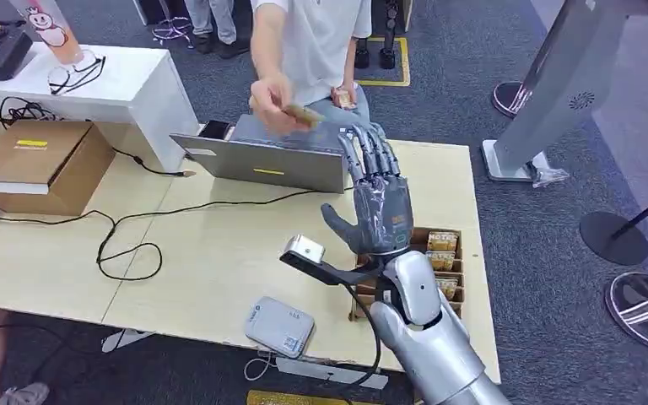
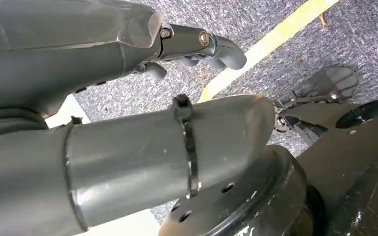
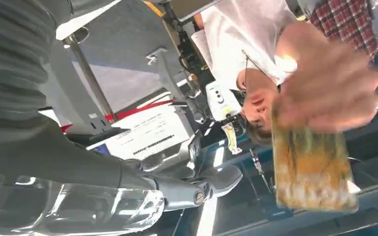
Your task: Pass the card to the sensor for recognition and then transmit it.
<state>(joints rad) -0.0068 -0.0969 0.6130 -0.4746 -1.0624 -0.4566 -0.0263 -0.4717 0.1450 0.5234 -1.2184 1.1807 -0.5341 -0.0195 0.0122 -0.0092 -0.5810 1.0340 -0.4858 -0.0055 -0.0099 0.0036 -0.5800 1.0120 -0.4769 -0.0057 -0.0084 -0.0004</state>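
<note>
1. Grey carpet surrounds a pale wooden table (image 1: 219, 253); beyond its far left corner stands a white counter (image 1: 126, 84).
2. At far left a cardboard box (image 1: 46, 160) sits on the table, and a black cable (image 1: 126, 236) loops across the tabletop from that side.
3. Near the front edge lies a flat grey sensor (image 1: 279, 326).
4. At the far edge, left of centre, stands an open laptop (image 1: 261, 160), its lid back facing the robot.
5. Behind the laptop sits a person in a white shirt (image 1: 321, 42). The person's hand (image 1: 272, 101) holds the card (image 1: 305, 114) above the laptop; motion blur softens both. In the right wrist view the card (image 3: 312, 167) appears yellowish, gripped along one edge by that hand (image 3: 330, 88).
6. The right hand (image 1: 375, 190) is raised over the table with fingers extended and spread, thumb apart, grasping nothing. Its fingertips are close to the card without touching it.
7. Right of the forearm, a slotted tray (image 1: 447, 261) holds more cards.
8. The left hand (image 2: 187, 46) hangs over carpet and a yellow floor line (image 2: 270, 42), fingers slightly curled, holding nothing.
</note>
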